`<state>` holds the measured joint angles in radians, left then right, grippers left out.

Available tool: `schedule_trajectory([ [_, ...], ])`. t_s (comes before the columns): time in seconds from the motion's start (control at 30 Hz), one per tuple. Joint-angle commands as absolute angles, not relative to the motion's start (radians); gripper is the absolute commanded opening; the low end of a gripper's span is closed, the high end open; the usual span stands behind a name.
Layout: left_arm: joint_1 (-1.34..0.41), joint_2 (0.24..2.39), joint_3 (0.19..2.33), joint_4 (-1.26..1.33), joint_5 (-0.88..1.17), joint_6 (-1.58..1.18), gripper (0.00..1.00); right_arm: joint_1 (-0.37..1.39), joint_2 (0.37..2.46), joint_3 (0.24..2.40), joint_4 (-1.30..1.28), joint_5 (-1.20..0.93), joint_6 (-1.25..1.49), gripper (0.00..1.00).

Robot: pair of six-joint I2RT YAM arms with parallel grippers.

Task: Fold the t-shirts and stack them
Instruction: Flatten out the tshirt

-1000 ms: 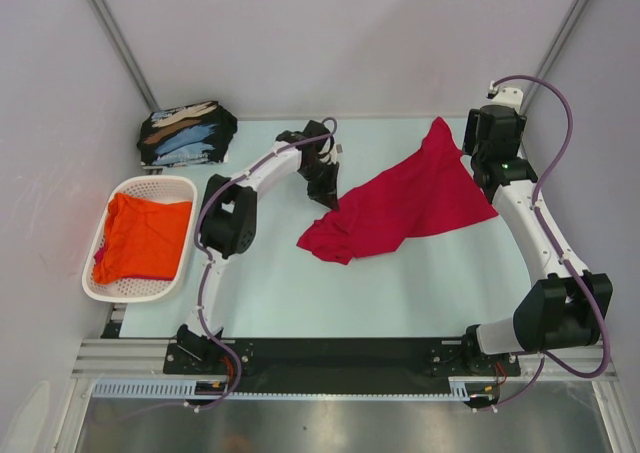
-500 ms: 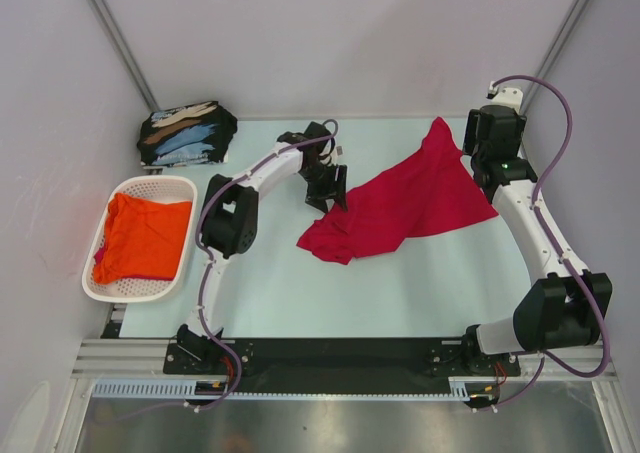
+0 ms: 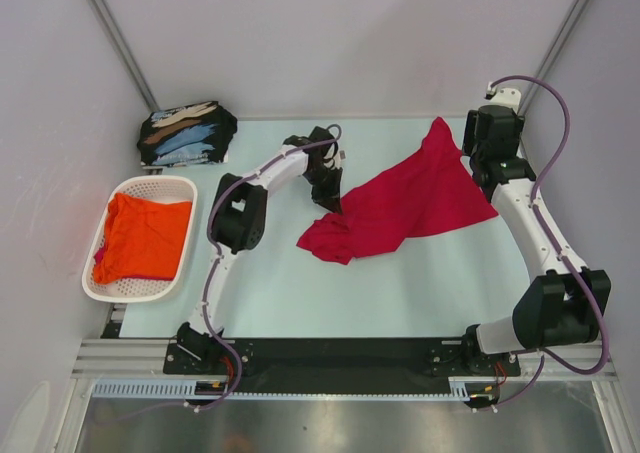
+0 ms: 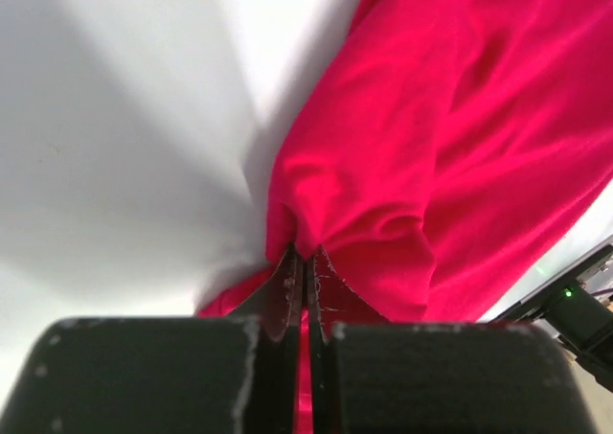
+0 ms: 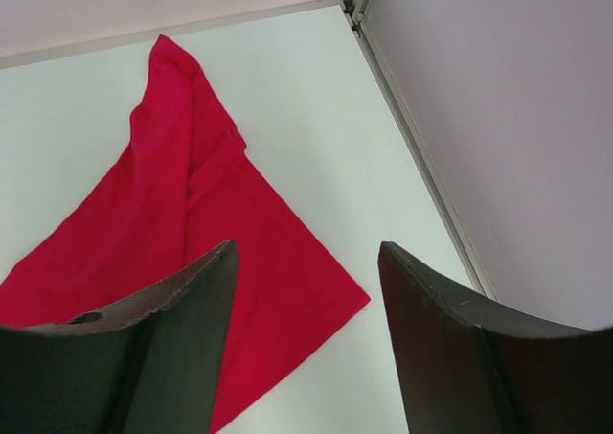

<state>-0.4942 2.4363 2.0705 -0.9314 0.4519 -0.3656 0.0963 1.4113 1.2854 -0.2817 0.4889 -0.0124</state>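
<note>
A crimson red t-shirt (image 3: 410,198) lies crumpled and partly spread on the table, right of centre. My left gripper (image 3: 332,203) is at its left edge, and in the left wrist view the gripper (image 4: 305,257) is shut with a fold of the red cloth (image 4: 460,147) pinched between its fingers. My right gripper (image 3: 488,170) hovers open over the far right of the table. In the right wrist view it (image 5: 306,247) holds nothing, with the red t-shirt (image 5: 192,214) below it. An orange t-shirt (image 3: 140,238) sits in the basket. Folded black printed t-shirts (image 3: 187,133) lie stacked at the far left.
The white perforated basket (image 3: 150,181) stands at the left edge of the table. Grey walls close in on the table at the back and both sides, with a metal rail (image 5: 421,156) along the right edge.
My left gripper opened, shifted slightly toward the red t-shirt's left edge and shut on the cloth. The right arm has not moved.
</note>
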Motion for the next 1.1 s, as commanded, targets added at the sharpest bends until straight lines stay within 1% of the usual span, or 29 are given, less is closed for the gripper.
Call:
schedule_trajectory([
  [0.0,-0.482,2.366,2.092,-0.942,0.436,-0.345,0.0,0.097,1.416,1.336,-0.278,0.508,-0.023,0.66],
  [0.1,-0.453,2.263,2.074,-0.971,0.368,-0.333,0.0,0.098,1.416,1.336,-0.282,0.508,-0.023,0.66],
  [0.13,-0.43,2.206,2.075,-0.98,0.318,-0.331,0.0,0.097,1.416,1.335,-0.284,0.508,-0.023,0.66],
  [0.23,-0.393,2.114,2.105,-1.022,0.229,-0.327,0.0,0.1,1.419,1.33,-0.293,0.506,-0.014,0.66],
  [0.37,-0.33,2.071,2.144,-1.051,0.123,-0.315,0.0,0.107,1.424,1.324,-0.299,0.506,-0.009,0.65],
  [0.47,-0.314,2.109,2.178,-1.054,0.11,-0.313,0.0,0.113,1.433,1.327,-0.299,0.502,-0.009,0.65],
  [0.6,-0.316,2.2,2.282,-1.046,0.115,-0.333,0.0,0.118,1.46,1.344,-0.314,0.5,-0.006,0.65],
  [0.83,-0.275,2.425,2.465,-1.088,0.083,-0.431,0.0,0.133,1.494,1.354,-0.347,0.491,-0.005,0.65],
  [0.87,-0.264,2.434,2.465,-1.085,0.087,-0.44,0.08,0.136,1.497,1.356,-0.351,0.492,-0.005,0.65],
  [0.9,-0.255,2.439,2.462,-1.08,0.09,-0.446,0.2,0.14,1.499,1.351,-0.354,0.492,-0.005,0.65],
  [0.93,-0.241,2.436,2.461,-1.074,0.08,-0.446,0.39,0.138,1.5,1.345,-0.36,0.498,-0.005,0.65],
  [1.0,-0.233,2.395,2.447,-1.065,0.068,-0.427,0.5,0.127,1.502,1.324,-0.364,0.494,0.018,0.65],
  [1.03,-0.229,2.37,2.432,-1.052,0.057,-0.405,0.62,0.12,1.5,1.319,-0.365,0.492,0.023,0.66],
  [1.07,-0.227,2.341,2.409,-1.039,0.045,-0.393,0.67,0.095,1.497,1.313,-0.371,0.471,0.029,0.66],
])
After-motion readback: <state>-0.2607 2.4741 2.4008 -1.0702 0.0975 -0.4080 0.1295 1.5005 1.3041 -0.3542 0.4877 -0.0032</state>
